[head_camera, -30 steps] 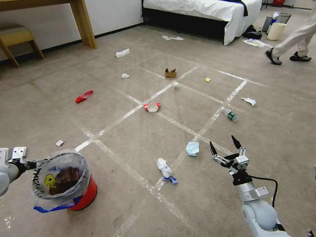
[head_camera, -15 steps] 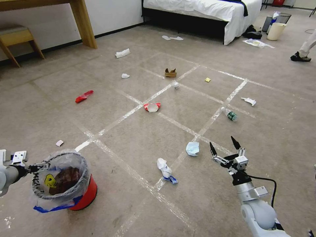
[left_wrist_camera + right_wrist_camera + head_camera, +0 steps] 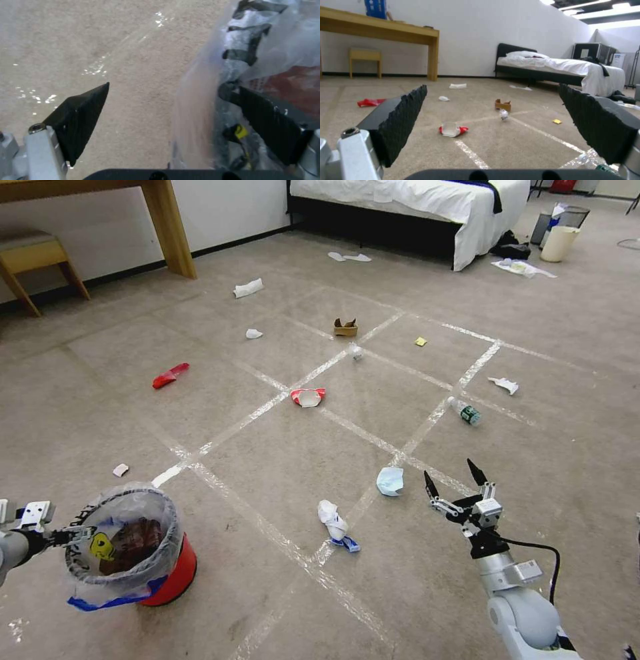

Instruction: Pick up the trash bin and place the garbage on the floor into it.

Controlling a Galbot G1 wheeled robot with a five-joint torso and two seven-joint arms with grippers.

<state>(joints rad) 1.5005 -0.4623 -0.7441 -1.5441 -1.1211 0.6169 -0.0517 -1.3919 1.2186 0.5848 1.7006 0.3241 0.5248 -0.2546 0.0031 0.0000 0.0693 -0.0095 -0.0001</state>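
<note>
Across the taped floor [image 3: 280,460] we see the garbage [image 3: 308,397] scattered from near to far, while the trash bin [image 3: 127,547] stands at near left on its red base, its rim wrapped in crinkly plastic. Our left gripper [image 3: 166,105] is spread wide with one finger inside the rim and one outside, gripping nothing yet; we judge the bin light and stiff but the liner slippery, so the rim is the place to pinch. Our right gripper [image 3: 453,483] hangs open and empty at near right, close to the blue mask [image 3: 390,481].
</note>
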